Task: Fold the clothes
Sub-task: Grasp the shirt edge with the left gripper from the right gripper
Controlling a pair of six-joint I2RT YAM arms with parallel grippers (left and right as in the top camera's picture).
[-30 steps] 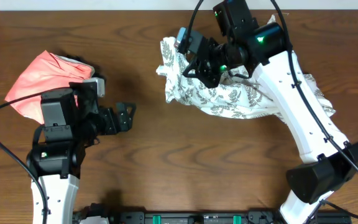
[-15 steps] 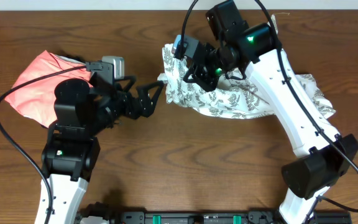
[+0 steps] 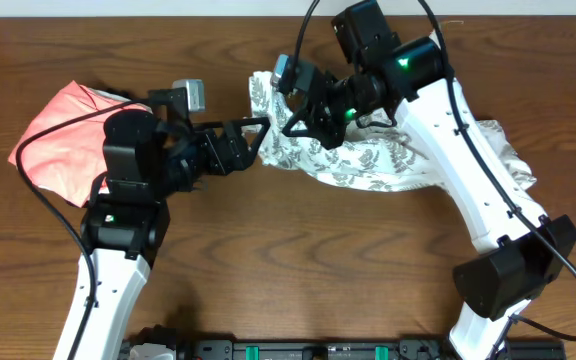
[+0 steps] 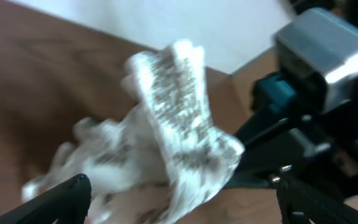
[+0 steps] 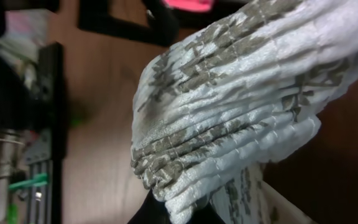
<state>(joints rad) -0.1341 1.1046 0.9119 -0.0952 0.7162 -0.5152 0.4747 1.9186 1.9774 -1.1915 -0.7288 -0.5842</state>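
Folding looks barely started: the fern-print dress point(image 3: 368, 160) lies crumpled at upper centre of the desk point(image 3: 318, 270), its left edge clamped in the right claw point(image 3: 293, 118), with the left claw point(image 3: 253, 143) spread apart beside it.

Over the last second I have seen my left arm swing up from the near-left of the table and stretch out to the right. The left gripper point(image 3: 256, 140) sat well apart from the long white thin-fabric dress with grey-green fern leaf print point(image 3: 368, 160) a second ago. It has now come right up to the dress's left edge, its jaws spread wide with the raised bunch of cloth in front of them. The right gripper point(image 3: 293, 105), pinched on that bunch, has drifted slightly left toward the incoming arm, and the gathered end of the dress has shifted left with it.
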